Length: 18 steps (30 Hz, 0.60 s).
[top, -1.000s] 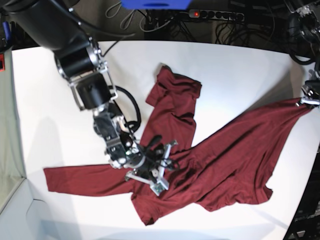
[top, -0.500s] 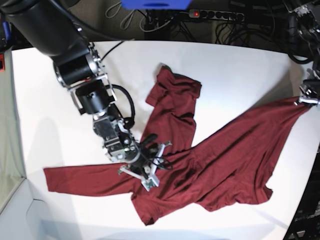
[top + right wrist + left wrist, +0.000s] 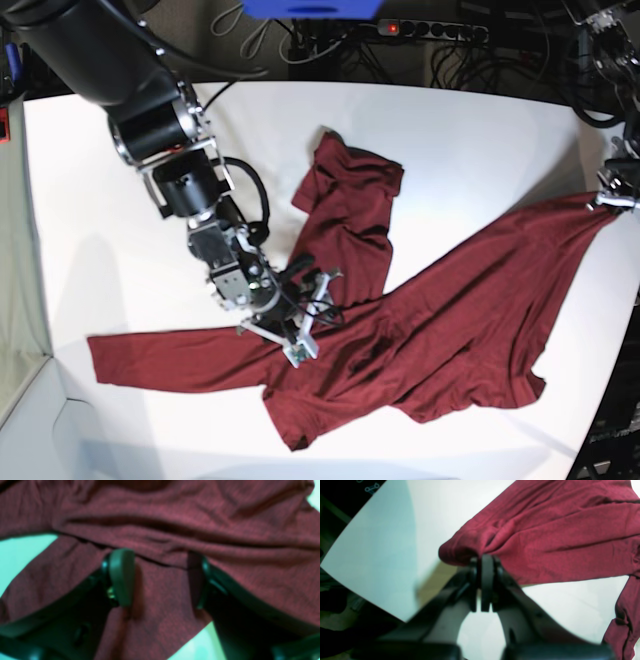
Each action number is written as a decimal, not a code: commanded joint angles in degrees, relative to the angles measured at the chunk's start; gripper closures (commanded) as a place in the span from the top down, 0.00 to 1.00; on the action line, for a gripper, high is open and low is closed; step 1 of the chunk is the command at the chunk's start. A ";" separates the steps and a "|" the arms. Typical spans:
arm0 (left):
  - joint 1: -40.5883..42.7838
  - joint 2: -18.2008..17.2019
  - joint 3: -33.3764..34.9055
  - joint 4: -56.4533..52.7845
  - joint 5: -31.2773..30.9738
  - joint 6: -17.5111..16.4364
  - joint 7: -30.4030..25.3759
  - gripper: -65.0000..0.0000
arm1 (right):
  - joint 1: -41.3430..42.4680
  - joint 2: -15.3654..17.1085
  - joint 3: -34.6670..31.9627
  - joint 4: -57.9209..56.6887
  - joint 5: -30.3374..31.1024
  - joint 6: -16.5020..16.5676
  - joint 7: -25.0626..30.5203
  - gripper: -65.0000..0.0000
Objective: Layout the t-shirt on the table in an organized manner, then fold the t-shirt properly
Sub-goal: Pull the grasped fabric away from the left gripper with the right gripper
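Base view: the t-shirt [image 3: 430, 330] lies crumpled and spread across the middle and right of the white table [image 3: 480, 140], one long strip reaching toward the left edge, another part bunched toward the far edge
Left tool: [image 3: 486, 560] pressed together, pinching a bunched corner of the t-shirt [image 3: 557, 535] near the table's right edge; in the base view it is small and partly cut off by the picture edge [image 3: 612, 197]
Right tool: [image 3: 308, 310] over the middle of the garment; the right wrist view shows the fingers [image 3: 121, 576] spread apart with cloth [image 3: 175, 530] lying between and beyond them, nothing pinched
Hard to make out: both wrist views are blurred; collar and sleeves cannot be told apart among the folds
Hidden: the right arm [image 3: 170, 150] covers part of the table near the far left corner
Around: cables and a power strip [image 3: 430, 30] lie beyond the far edge
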 commanded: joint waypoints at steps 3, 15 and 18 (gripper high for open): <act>-0.23 -1.19 -0.35 0.84 0.04 0.29 -0.75 0.00 | 2.01 -0.38 0.19 1.01 0.67 -0.40 1.36 0.60; -0.14 -1.19 -0.35 0.84 0.04 0.29 -0.66 0.00 | 1.93 -0.55 0.10 0.83 0.67 -0.40 5.49 0.60; -0.14 -1.19 -0.35 0.84 0.04 0.29 -0.66 0.00 | 2.19 -1.43 0.28 -1.28 0.58 -0.40 6.10 0.60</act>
